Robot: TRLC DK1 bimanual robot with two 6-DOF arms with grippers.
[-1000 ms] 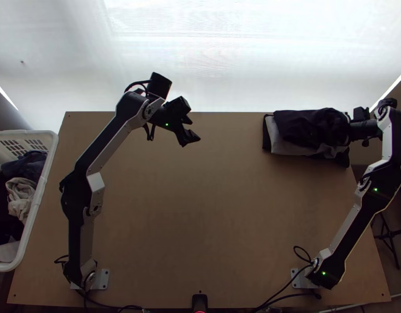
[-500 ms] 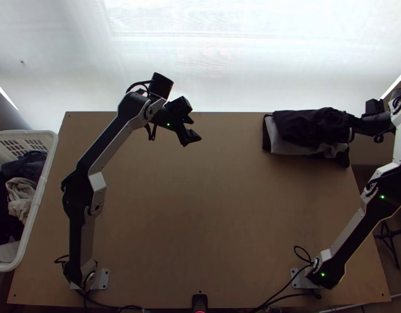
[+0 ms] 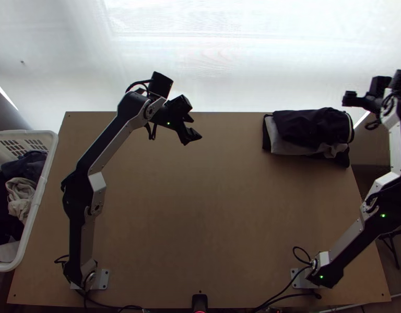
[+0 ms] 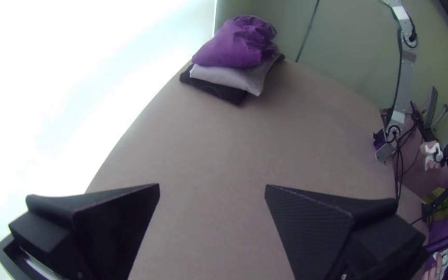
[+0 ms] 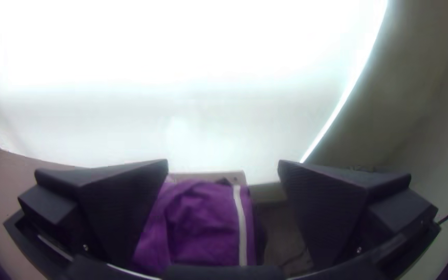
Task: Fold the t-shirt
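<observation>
Think of the counter [image 3: 200, 219] as a clock, with 12 at the far side. The right gripper [image 5: 223, 165] is past the edge at 2 o'clock, its two fingers spread wide with nothing between them. It is near the purple t-shirt [image 5: 200, 223] but apart from it. The t-shirt sits at 2 o'clock too, folded up small and a bit puffy, with a white strip near one side. Under it are a grey cloth [image 4: 224, 75] and a dark cloth [image 4: 211, 89], in a pile. The left gripper [image 4: 212, 186] is at 12 o'clock, also spread and holding nothing.

I think the folding is done and the t-shirt is put away on the pile. Maybe it just needs a pat to lie flat. At 9 o'clock, a white basket [image 3: 37, 201] has more clothes [image 3: 22, 195] in it.
</observation>
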